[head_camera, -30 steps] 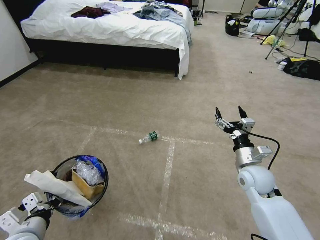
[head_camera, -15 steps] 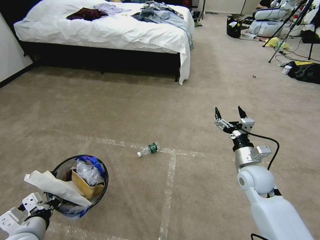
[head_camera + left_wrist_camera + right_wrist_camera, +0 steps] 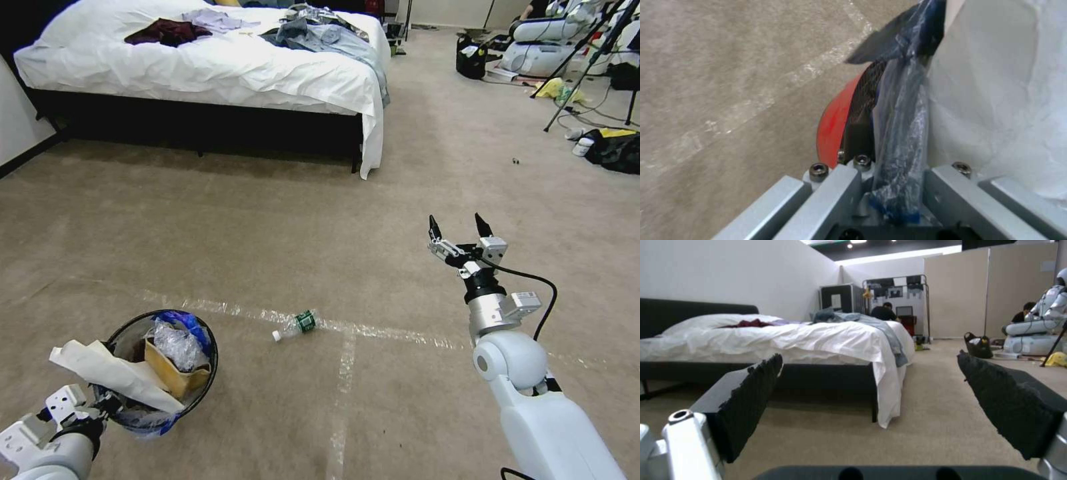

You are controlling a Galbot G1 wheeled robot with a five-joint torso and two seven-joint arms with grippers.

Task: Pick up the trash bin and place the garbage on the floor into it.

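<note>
The trash bin (image 3: 127, 348), black-rimmed with a blue-edged clear bag, hangs low at my left, holding white paper (image 3: 110, 372), brown cardboard (image 3: 175, 379) and crumpled plastic. My left gripper (image 3: 100, 403) is shut on its rim; in the left wrist view that gripper (image 3: 893, 186) pinches the bag and rim above the red base (image 3: 831, 130). A clear green-labelled bottle (image 3: 297, 323) lies on the floor (image 3: 267, 220) across a tape line, ahead between the arms. My right gripper (image 3: 457, 230) hovers open and empty to the bottle's right, well above the carpet, its black pads (image 3: 751, 400) wide apart.
A white-sheeted bed (image 3: 220, 60) with clothes on it stands ahead at the left. Bags (image 3: 617, 150), tripod legs (image 3: 580, 60) and cables crowd the far right corner. Open carpet lies between me and the bed.
The whole picture has shifted: the camera has moved forward and turned slightly, so the bottle and tape line sit lower and nearer. Both arms keep their poses.
</note>
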